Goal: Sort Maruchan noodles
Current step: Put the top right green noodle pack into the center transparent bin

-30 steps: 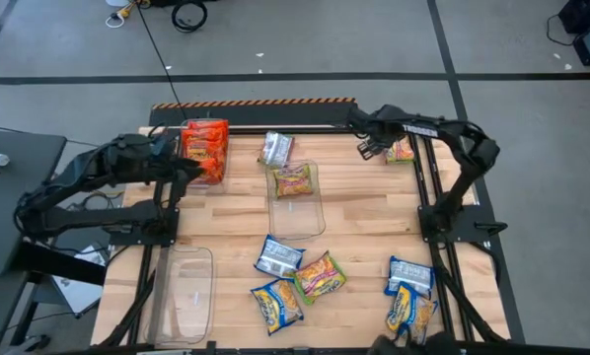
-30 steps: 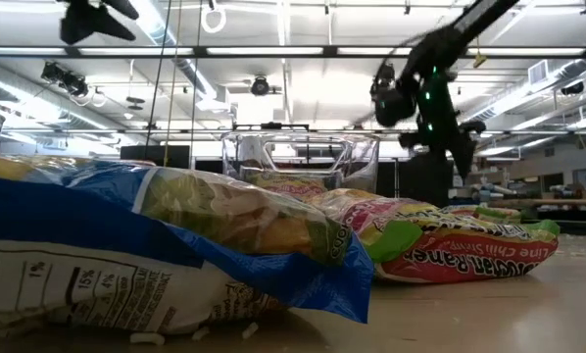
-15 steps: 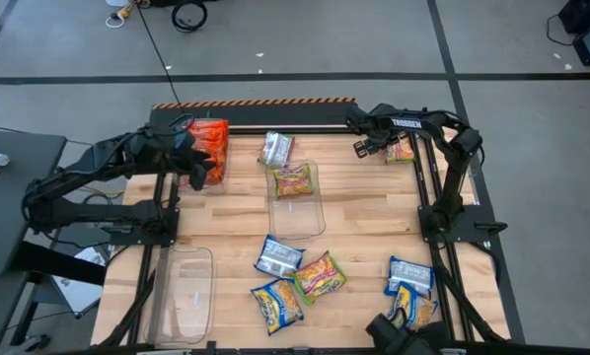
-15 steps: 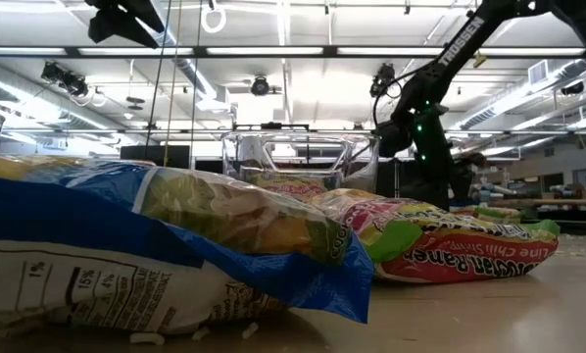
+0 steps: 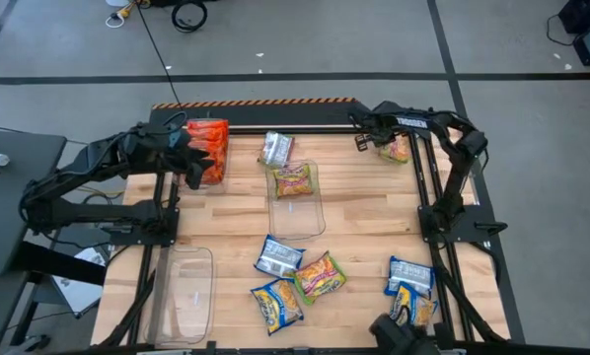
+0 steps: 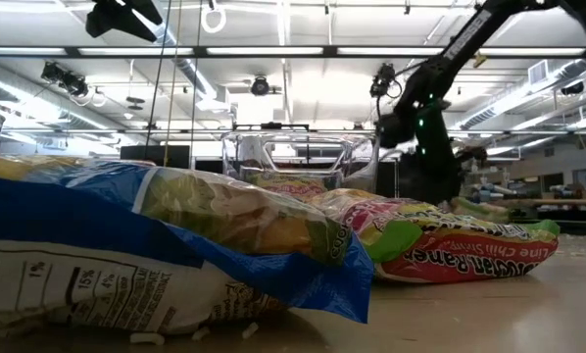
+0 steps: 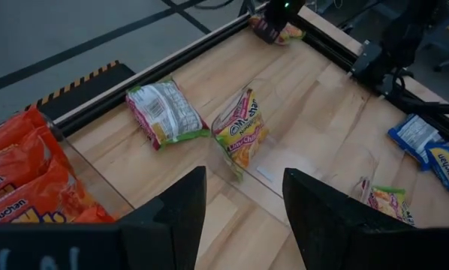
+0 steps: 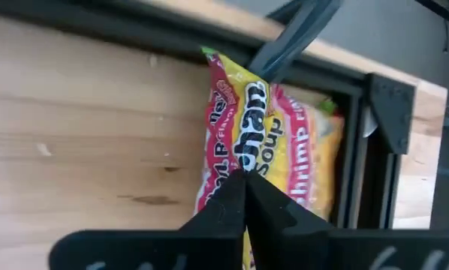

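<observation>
While the right gripper (image 8: pixel 243 196) sat at the far right corner of the worktop (image 5: pixel 374 212), its fingers were pinched tight on the edge of a yellow-pink-green packet (image 8: pixel 273 135) lying right against the black frame rail (image 8: pixel 356 161). My worry: that's a thin bite on crinkly plastic, so it could slip out on the lift, or the packet could snag on the rail since it's jammed up beside it. The left gripper (image 7: pixel 243 206) hovered over the orange-red packets (image 5: pixel 207 143) in the bin (image 5: pixel 216 179) at the far left, fingers partly spread with nothing between them. Only the right wrist view showed the pinch itself; from the high view you just got the arm over the corner. The high view did show what's left though: one packet in the middle bin (image 5: pixel 300 222), one just beyond it, and five more loose along the near side.
</observation>
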Controlling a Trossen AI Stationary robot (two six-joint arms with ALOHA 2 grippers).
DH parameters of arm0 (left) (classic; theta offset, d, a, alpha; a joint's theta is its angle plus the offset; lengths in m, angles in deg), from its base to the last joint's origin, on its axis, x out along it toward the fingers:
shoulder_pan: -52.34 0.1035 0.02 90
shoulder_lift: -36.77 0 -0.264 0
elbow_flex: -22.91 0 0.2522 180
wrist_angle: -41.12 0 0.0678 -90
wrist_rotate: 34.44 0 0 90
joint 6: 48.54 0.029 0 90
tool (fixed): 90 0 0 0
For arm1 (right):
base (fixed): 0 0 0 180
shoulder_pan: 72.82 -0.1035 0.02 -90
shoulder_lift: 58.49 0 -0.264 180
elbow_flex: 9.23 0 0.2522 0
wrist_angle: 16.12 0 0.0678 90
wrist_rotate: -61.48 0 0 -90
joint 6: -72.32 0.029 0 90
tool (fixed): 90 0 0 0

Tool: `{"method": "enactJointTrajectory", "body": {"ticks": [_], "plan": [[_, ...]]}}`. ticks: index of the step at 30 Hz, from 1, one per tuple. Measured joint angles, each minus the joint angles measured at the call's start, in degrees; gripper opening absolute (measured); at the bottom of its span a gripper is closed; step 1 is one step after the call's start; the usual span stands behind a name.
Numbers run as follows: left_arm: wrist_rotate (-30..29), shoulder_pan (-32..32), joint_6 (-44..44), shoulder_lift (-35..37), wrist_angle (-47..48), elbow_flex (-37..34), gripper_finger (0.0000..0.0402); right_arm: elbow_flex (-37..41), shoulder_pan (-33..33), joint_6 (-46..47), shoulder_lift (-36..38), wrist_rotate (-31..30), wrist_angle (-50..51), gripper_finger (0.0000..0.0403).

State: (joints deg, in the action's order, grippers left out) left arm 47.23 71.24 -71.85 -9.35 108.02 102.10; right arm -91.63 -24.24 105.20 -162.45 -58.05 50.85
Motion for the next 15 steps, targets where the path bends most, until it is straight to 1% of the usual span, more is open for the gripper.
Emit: {"method": "enactJointTrajectory", "body": {"ticks": [3,7,9,11,15], "plan": [[0.00,-0.01,0.54,0.72,0.10,0.00,0.0181,0.00,-0.71,2.64,4.80,0.50,0.02,0.0009],[-1.67,0.00,1.58,1.76,0.14,0.00,0.0181,0.00,-4.53,10.42,13.48,2.59,-2.05,0.0006],[-2.54,0.00,2.84,2.20,0.12,0.00,0.0181,-0.02,-7.66,15.57,18.06,3.85,-3.92,0.0006],[-3.02,0.00,3.02,2.42,0.08,0.00,0.0181,-0.02,-11.60,20.97,22.10,3.82,-5.69,0.0004],[-5.57,-0.01,3.05,2.82,0.10,0.00,0.0181,-0.02,-21.06,32.32,27.90,1.45,-8.39,0.0003]]}}
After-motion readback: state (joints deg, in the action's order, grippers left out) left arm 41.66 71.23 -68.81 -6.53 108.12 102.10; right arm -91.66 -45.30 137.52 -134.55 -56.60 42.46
